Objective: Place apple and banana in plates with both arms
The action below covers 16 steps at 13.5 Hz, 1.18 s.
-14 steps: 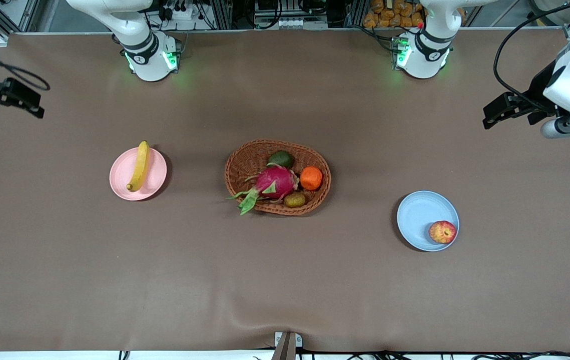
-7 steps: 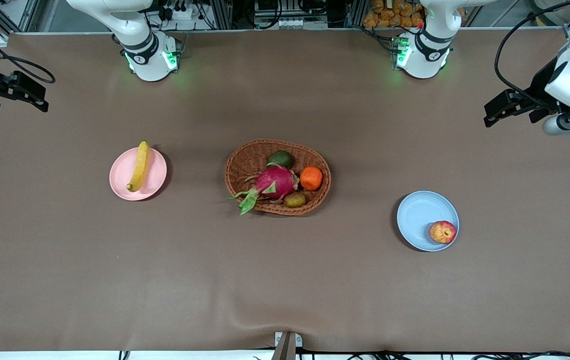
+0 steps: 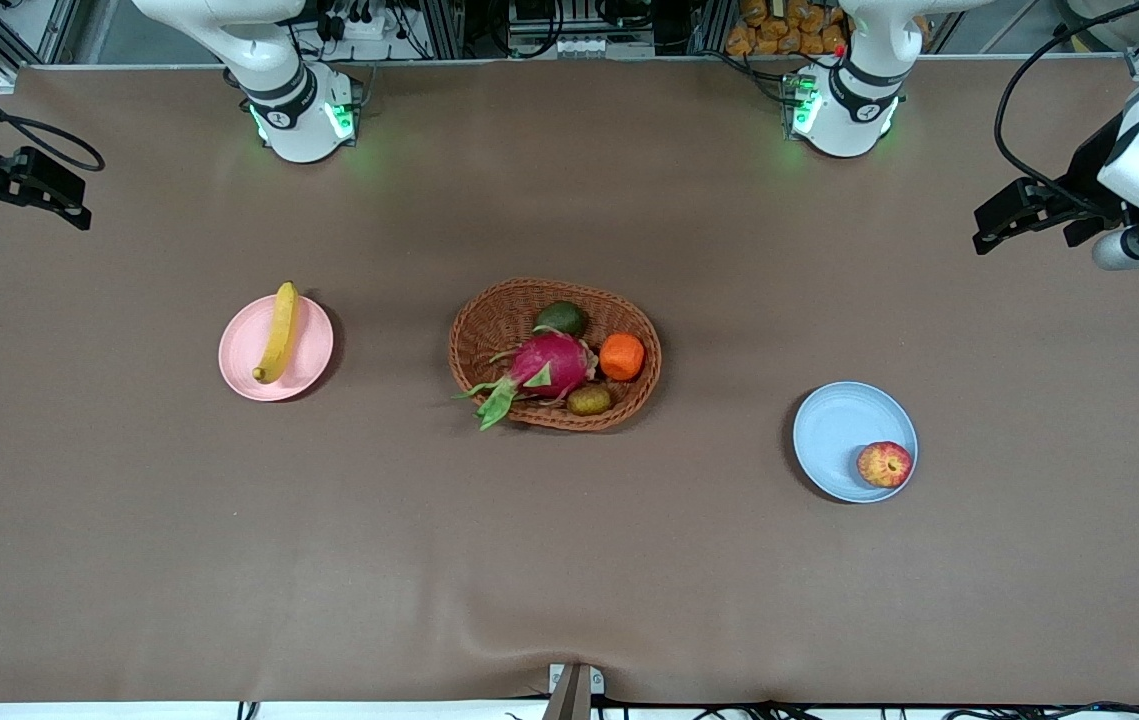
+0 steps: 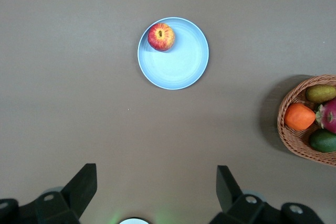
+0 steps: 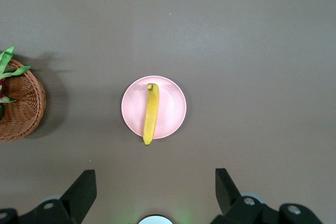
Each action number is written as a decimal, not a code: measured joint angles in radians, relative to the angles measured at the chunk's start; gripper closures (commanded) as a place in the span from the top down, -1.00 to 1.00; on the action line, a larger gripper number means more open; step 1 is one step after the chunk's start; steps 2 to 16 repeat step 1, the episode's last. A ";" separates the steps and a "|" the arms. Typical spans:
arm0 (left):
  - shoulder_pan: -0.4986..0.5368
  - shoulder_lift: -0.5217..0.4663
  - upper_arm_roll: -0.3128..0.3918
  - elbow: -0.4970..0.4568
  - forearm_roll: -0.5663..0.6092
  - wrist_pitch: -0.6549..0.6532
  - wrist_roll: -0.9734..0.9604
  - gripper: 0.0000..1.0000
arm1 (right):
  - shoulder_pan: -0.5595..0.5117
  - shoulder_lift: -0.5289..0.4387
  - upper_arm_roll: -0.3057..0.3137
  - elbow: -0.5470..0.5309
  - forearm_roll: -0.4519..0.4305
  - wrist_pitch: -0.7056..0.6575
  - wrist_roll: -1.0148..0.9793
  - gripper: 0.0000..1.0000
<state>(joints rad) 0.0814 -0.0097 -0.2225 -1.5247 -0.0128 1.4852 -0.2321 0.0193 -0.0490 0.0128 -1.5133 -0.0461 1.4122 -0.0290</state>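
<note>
Curved banana [image 3: 278,333], round apple [image 3: 884,464] plated.

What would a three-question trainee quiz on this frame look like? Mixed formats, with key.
1. True or false: the banana lies on the pink plate.
2. The apple sits: A) in the wicker basket, B) on the blue plate near its rim, C) on the bare table.
3. Fill in: the left end effector and the right end effector are both ____ and hold nothing, each up over its own end of the table.

Key: 1 true; 2 B; 3 open.
</note>
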 measured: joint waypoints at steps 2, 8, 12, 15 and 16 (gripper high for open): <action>0.000 0.000 0.000 0.000 0.000 0.000 0.000 1.00 | 0.000 0.000 0.000 0.000 0.000 0.000 0.000 1.00; 0.000 0.000 0.000 0.000 0.000 0.000 0.000 1.00 | 0.000 0.000 0.000 0.000 0.000 0.000 0.000 1.00; 0.000 0.000 0.000 0.000 0.000 0.000 0.000 1.00 | 0.000 0.000 0.000 0.000 0.000 0.000 0.000 1.00; 0.000 0.000 0.000 0.000 0.000 0.000 0.000 1.00 | 0.000 0.000 0.000 0.000 0.000 0.000 0.000 1.00; 0.000 0.000 0.000 0.000 0.000 0.000 0.000 1.00 | 0.000 0.000 0.000 0.000 0.000 0.000 0.000 1.00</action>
